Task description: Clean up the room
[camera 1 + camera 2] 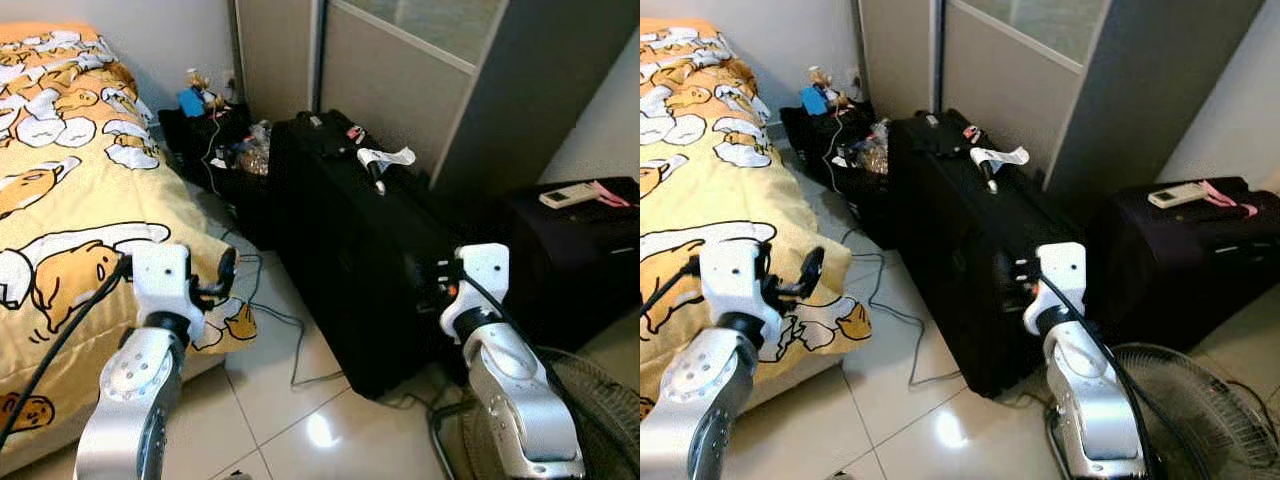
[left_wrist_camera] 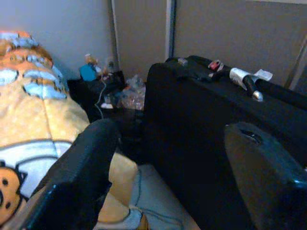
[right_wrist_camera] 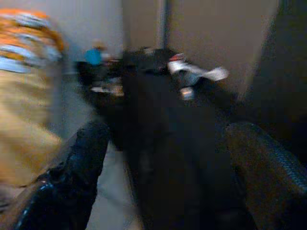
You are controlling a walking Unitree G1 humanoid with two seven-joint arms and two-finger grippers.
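before me on the tiled floor, the yellow-quilted bed sits at my left, a big black suitcase stands between my raised arms, and my left hand and right hand hang spread and empty.

Bed sits left, big suitcase stands centre on the floor, a second case right with a remote on top, fan in front of it.
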